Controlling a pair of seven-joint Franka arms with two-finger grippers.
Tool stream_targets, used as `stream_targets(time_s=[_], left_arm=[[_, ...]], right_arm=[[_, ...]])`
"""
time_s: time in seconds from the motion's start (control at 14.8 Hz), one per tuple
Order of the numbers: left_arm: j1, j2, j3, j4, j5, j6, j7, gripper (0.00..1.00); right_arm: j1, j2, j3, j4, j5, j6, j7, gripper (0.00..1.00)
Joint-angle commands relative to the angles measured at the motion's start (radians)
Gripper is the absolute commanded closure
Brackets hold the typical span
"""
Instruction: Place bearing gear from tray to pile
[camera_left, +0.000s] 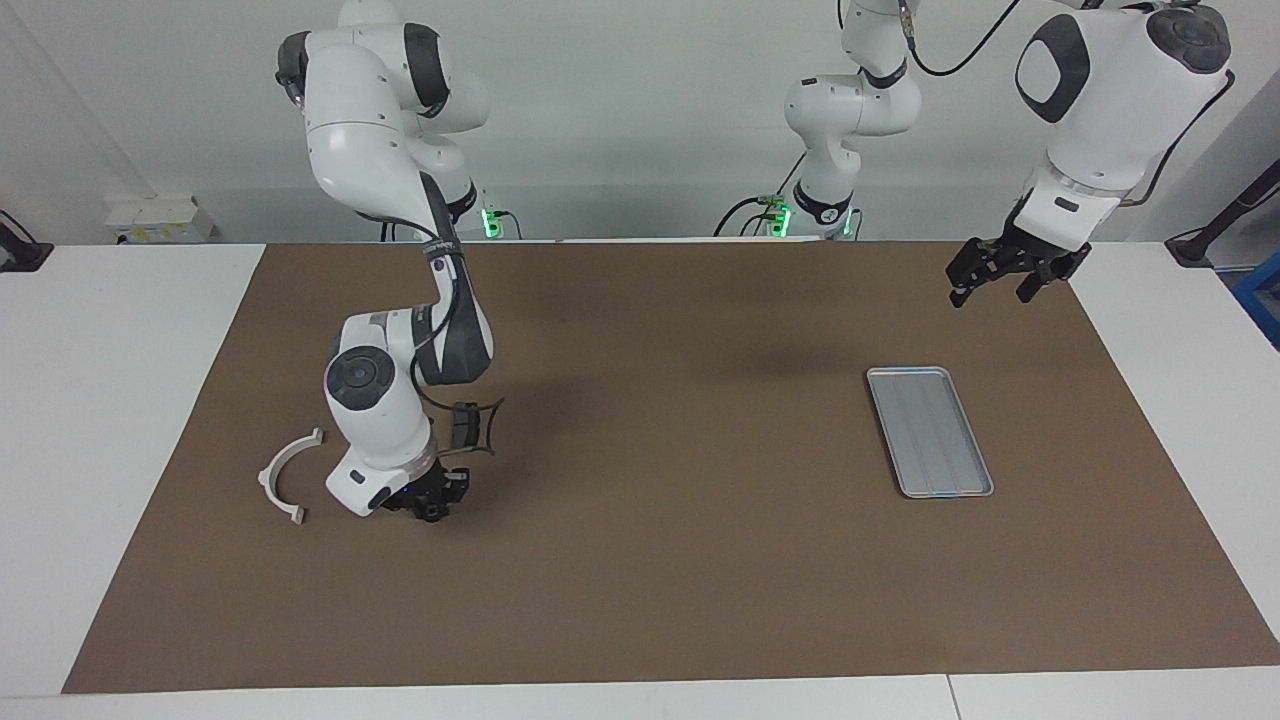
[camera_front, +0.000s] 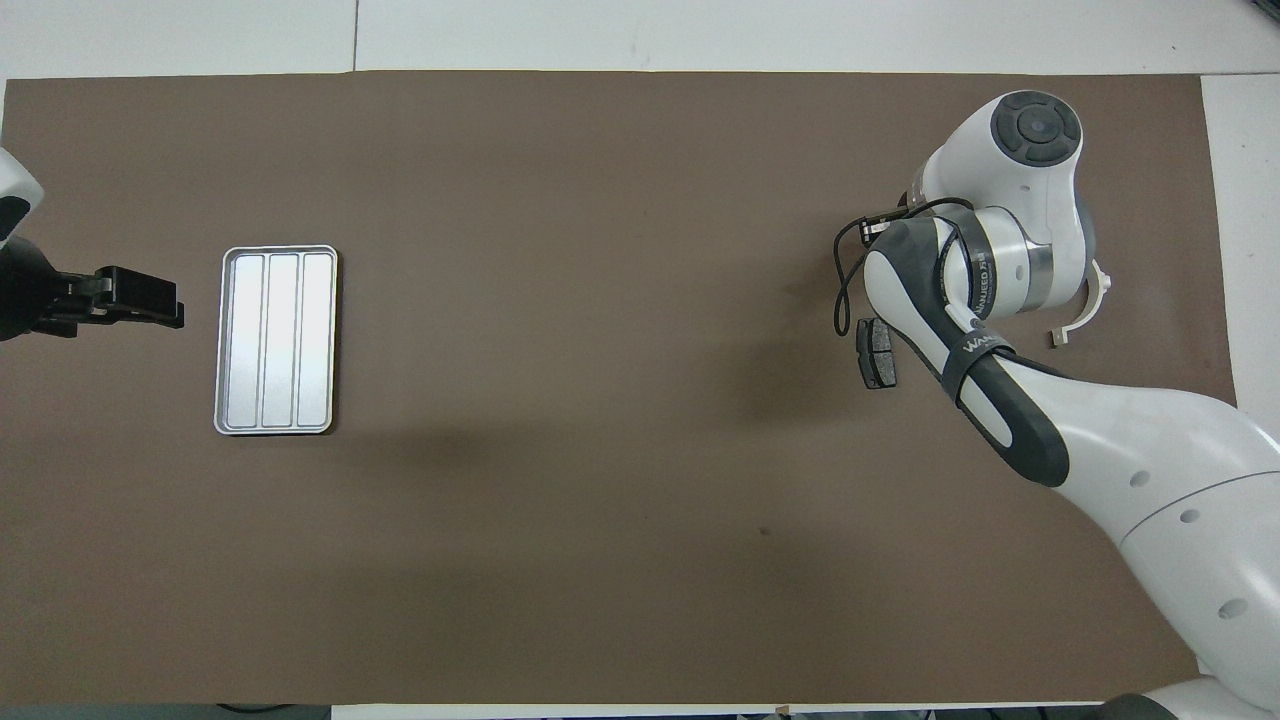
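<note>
A brown mat (camera_left: 700, 560) covers the white table (camera_left: 120, 420); on it lie the tray (camera_left: 930, 432), white bracket (camera_left: 285, 475) and brake pad (camera_front: 878, 353).

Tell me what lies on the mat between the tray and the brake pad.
Nothing: between the tray and the brake pad only bare brown mat shows, clearest in the overhead view.
</note>
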Motion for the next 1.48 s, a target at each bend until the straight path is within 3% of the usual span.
stream_targets(time_s=[0.0, 0.88, 1.01, 1.28, 1.42], left_arm=[[0.005, -0.001, -0.004, 0.016, 0.004, -0.029, 0.001, 0.00], [-0.003, 0.003, 0.005, 0.059, 0.010, -0.118, 0.001, 0.00], [-0.003, 0.000, 0.004, 0.055, 0.010, -0.117, 0.001, 0.00], [-0.003, -0.003, 0.001, 0.052, 0.010, -0.114, 0.002, 0.00], [-0.003, -0.003, 0.001, 0.052, 0.010, -0.112, 0.002, 0.00]], right_arm=[[-0.008, -0.044, 0.014, -0.034, -0.003, -0.022, -0.011, 0.00], [-0.020, -0.218, 0.012, -0.049, -0.001, -0.175, -0.023, 0.00], [-0.020, -0.311, 0.012, -0.104, 0.002, -0.212, -0.021, 0.00], [-0.025, -0.573, 0.011, -0.300, 0.009, -0.227, -0.015, 0.00], [-0.026, -0.661, 0.009, -0.313, 0.011, -0.319, -0.012, 0.00]])
